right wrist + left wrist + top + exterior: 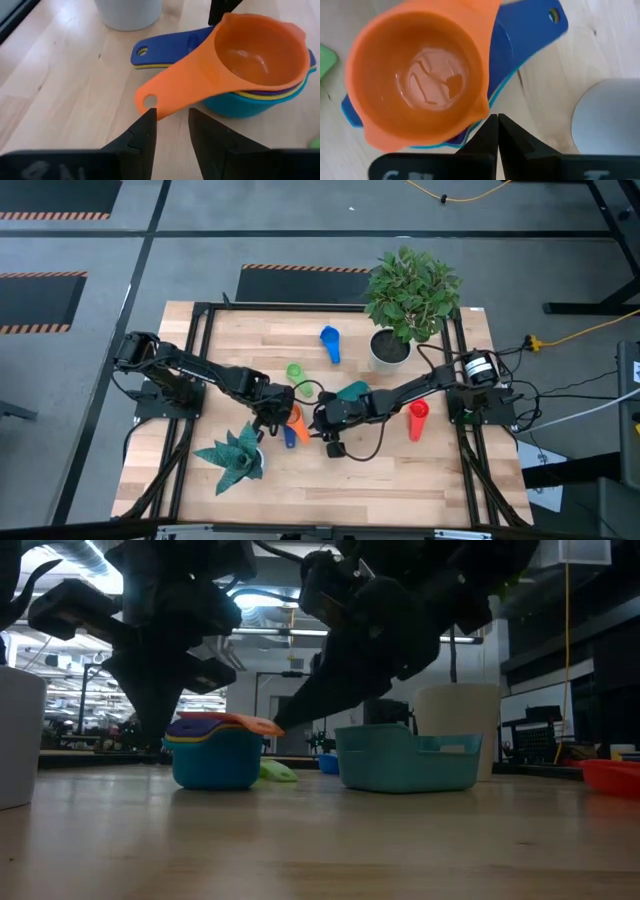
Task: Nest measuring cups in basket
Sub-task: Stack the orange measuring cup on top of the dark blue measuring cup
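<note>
High view for the layout: on the worktop (420, 470), a stack of measuring cups (292, 426) left of centre, with the teal basket (352, 391) just right of it and slightly farther off, partly under the right arm. Three loose cups apart from the stack: green cup (295, 371) and mid blue cup (330, 343) toward the far side, red cup (418, 420) well to the right.

Nested in the stack, top to bottom as far as can be told: orange cup (260, 47), a dark blue one, a yellow one, light blue cup (215, 762) at the base. Handles fanned out rather than lined up, with the orange handle (170, 87) pointing at the right claw (171, 122).

Right claw partly open and gripping nothing, its tips just short of the holed end of the orange handle. Left claw (497, 117) fully closed and empty, hanging right beside the rim of the stack on its left side.

Handling, as a judgement: light, stiff, smooth plastic, so likely to skate across the wood or tip when nudged. Best taken by the flat handle, pinched across its thin faces; round bowls too wide and slick for a sure hold. Lifting by the orange handle alone likely to pull only that cup free.

Basket contents: nothing visible in the part showing from above, but walls and arm hide the rest. White plant pot (388, 350) beyond the basket, no part of the job.
</note>
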`<state>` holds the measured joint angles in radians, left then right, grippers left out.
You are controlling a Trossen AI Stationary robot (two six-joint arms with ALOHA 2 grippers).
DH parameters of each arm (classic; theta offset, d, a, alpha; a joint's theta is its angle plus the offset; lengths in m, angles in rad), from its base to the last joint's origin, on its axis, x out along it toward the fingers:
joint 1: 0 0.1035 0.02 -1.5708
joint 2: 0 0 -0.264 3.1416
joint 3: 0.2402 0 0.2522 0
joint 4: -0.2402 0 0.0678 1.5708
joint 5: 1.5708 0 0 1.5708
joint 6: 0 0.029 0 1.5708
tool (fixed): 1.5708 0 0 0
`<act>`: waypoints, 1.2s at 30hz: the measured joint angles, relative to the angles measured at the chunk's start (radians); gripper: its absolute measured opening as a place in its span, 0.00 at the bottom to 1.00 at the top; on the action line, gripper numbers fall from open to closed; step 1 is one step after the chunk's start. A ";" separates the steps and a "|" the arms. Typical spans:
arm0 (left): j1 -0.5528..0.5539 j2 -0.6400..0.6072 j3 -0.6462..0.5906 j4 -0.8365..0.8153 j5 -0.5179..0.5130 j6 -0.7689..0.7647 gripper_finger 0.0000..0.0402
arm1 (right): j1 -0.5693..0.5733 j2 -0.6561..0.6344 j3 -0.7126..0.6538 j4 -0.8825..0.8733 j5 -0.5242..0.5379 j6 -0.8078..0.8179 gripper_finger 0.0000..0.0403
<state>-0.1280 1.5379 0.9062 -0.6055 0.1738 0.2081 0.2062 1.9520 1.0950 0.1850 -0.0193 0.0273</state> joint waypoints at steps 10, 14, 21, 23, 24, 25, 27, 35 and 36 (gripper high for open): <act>0.000 0.000 0.000 0.050 0.001 -0.050 0.00 | 0.000 0.006 0.000 0.100 -0.001 0.049 0.29; 0.000 0.000 0.000 0.052 0.001 -0.070 0.00 | 0.000 0.006 0.000 0.098 -0.001 0.050 0.29; 0.000 0.000 0.000 0.015 0.018 -0.098 0.00 | 0.000 -0.039 0.021 0.005 -0.001 0.042 0.29; -0.001 0.000 0.000 0.011 0.034 -0.107 0.00 | 0.000 -0.062 0.041 -0.074 -0.001 0.037 0.29; -0.004 0.000 0.000 0.013 0.039 -0.110 0.00 | 0.000 -0.069 0.052 -0.111 -0.001 0.025 0.29; -0.008 0.000 0.000 0.014 0.039 -0.112 0.00 | 0.000 -0.073 0.060 -0.149 -0.001 0.012 0.29; -0.020 0.000 0.000 0.020 0.039 -0.113 0.00 | 0.000 -0.073 0.069 -0.180 -0.001 -0.018 0.29; -0.093 0.000 0.000 0.057 -0.008 -0.156 0.00 | 0.000 -0.039 0.061 -0.169 0.000 -0.018 0.29; -0.102 0.000 0.000 0.064 -0.018 -0.158 0.00 | 0.000 -0.033 0.061 -0.169 0.000 -0.010 0.29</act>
<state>-0.2302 1.5379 0.9066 -0.5419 0.1560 0.0498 0.2066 1.9194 1.1564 0.0162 -0.0189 0.0170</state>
